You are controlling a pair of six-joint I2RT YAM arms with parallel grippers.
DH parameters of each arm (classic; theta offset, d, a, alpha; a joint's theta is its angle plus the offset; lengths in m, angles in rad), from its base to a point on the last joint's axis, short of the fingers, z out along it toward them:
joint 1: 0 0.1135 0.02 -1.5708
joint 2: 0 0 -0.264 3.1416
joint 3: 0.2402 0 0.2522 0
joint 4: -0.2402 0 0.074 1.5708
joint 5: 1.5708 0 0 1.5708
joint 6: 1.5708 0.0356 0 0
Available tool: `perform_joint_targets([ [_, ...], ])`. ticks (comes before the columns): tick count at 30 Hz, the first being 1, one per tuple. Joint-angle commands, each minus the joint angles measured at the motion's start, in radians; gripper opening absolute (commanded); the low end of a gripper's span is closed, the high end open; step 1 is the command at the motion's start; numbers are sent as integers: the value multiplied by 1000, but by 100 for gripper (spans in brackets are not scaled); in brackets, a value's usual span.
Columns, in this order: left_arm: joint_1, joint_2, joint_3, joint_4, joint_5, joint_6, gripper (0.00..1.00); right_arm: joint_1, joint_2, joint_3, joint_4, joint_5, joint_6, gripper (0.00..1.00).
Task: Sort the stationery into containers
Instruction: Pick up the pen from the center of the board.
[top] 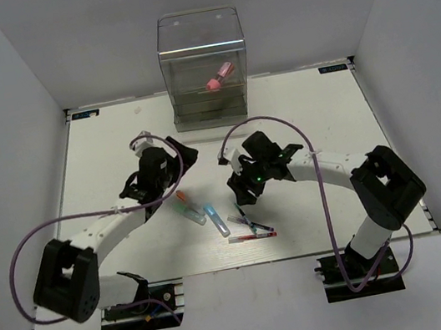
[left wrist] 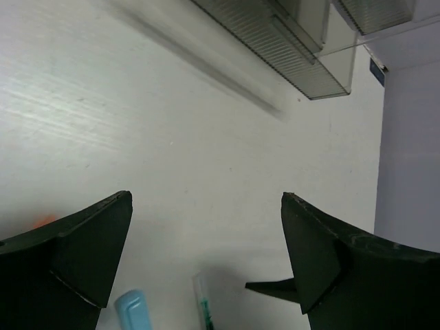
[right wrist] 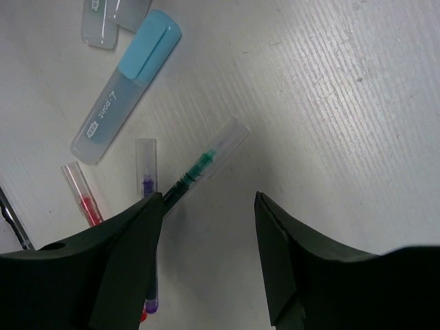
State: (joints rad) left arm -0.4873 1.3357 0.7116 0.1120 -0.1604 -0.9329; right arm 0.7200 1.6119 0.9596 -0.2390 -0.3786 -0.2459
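The stationery lies in a loose group on the table: an orange-capped marker (top: 181, 197), a teal-capped marker (top: 188, 213), a blue-capped marker (top: 215, 219), dark thin pens (top: 253, 226) and a red pen (top: 252, 237). The tall transparent box of drawers (top: 204, 66) stands at the back with a pink-and-red piece (top: 220, 76) inside. My left gripper (top: 183, 156) is open and empty above the table, left of centre. My right gripper (right wrist: 207, 199) is open and low just beside a green-tipped pen (right wrist: 206, 161), with the blue-capped marker (right wrist: 127, 86) beyond it.
The left wrist view shows the box's ribbed drawer fronts (left wrist: 289, 41) ahead, and a blue cap (left wrist: 134, 309) and green pen tip (left wrist: 204, 306) at the bottom edge. Purple (right wrist: 146, 185) and red (right wrist: 82, 196) pens lie beside my right gripper's left finger. Grey walls enclose the table.
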Motion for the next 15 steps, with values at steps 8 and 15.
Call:
perform_joint_targets([
  [8, 4, -263, -83, -379, -117, -98, 99, 48, 29, 31, 17, 82, 54, 62],
  [15, 4, -351, -83, -508, -142, -159, 99, 81, 71, 45, 17, 136, 95, 62],
])
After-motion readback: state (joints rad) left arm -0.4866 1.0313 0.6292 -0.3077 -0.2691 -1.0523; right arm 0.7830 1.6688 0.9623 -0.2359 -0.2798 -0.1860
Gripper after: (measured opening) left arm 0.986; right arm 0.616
